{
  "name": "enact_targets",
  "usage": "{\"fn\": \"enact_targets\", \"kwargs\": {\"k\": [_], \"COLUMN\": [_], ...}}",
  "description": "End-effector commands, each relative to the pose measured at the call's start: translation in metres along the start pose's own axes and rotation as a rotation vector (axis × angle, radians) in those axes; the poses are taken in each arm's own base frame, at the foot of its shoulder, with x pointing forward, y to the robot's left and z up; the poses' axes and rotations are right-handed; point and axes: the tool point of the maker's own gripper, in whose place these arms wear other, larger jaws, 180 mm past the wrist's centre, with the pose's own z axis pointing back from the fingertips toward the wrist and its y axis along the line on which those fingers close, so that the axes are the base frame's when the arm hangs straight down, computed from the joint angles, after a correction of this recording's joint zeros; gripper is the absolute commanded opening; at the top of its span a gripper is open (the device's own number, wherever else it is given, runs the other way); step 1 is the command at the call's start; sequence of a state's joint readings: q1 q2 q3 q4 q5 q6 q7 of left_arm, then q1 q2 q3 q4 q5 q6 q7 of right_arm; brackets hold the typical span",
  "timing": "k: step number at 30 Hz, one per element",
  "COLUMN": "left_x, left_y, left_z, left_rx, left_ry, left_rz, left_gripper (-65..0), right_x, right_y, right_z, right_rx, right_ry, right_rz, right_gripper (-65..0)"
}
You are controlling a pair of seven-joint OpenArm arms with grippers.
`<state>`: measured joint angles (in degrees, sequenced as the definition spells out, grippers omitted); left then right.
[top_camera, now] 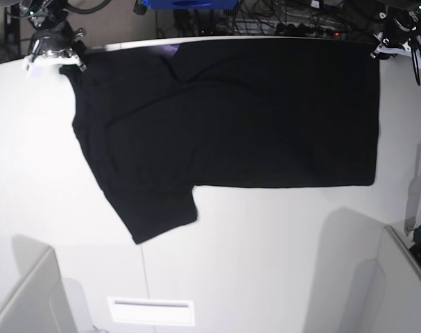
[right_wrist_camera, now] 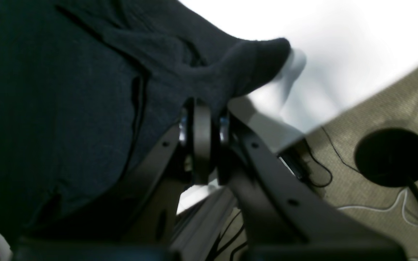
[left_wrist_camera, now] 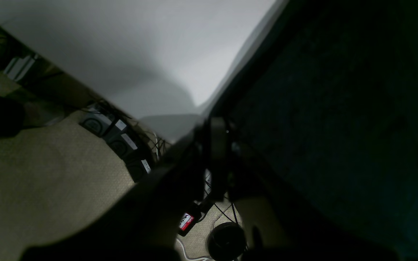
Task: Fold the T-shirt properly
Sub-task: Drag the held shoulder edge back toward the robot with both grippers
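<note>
The black T-shirt (top_camera: 252, 118) lies spread on the white table (top_camera: 265, 250) along its far edge, plain side up, one sleeve (top_camera: 158, 211) pointing toward the front left. A sliver of purple print (top_camera: 167, 50) shows at the far edge. My right gripper (top_camera: 63, 61) is at the shirt's far left corner, and in the right wrist view it (right_wrist_camera: 201, 108) is shut on a bunched fold of the black cloth (right_wrist_camera: 67, 90). My left gripper (top_camera: 379, 50) is at the far right corner, and in the left wrist view it (left_wrist_camera: 216, 130) looks shut on the dark cloth edge (left_wrist_camera: 339, 108).
Both grippers hang at the table's far edge, over carpet with cables and power bricks (left_wrist_camera: 122, 141) and a round black base (right_wrist_camera: 392, 157). Grey panels stand at the front left (top_camera: 23, 291) and front right (top_camera: 404, 277). A white slot plate (top_camera: 151, 311) sits at the front.
</note>
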<state>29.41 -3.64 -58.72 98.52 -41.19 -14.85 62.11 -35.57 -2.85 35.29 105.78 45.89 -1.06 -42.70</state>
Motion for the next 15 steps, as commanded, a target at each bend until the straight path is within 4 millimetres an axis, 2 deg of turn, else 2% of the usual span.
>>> {"fn": "enact_targets", "kwargs": {"k": [1, 9, 15], "left_x": [0.012, 0.013, 0.027], "left_y": [0.0, 0.0, -0.01], "left_z": [0.005, 0.005, 0.018], "left_rx": [0.002, 0.002, -0.001], "left_ry": [-0.038, -0.04, -0.087], "left_rz": [-0.019, -0.02, -0.073], "left_gripper": [-65.0, -65.0, -65.0], "right_x": [0.004, 0.001, 0.001], "right_y": [0.002, 0.002, 0.001], "right_z": [0.005, 0.006, 0.007], "right_rx": [0.008, 0.006, 0.005], "right_ry": [-0.022, -0.018, -0.019], "right_rz": [0.004, 0.002, 0.003], "right_gripper": [-65.0, -65.0, -65.0]}}
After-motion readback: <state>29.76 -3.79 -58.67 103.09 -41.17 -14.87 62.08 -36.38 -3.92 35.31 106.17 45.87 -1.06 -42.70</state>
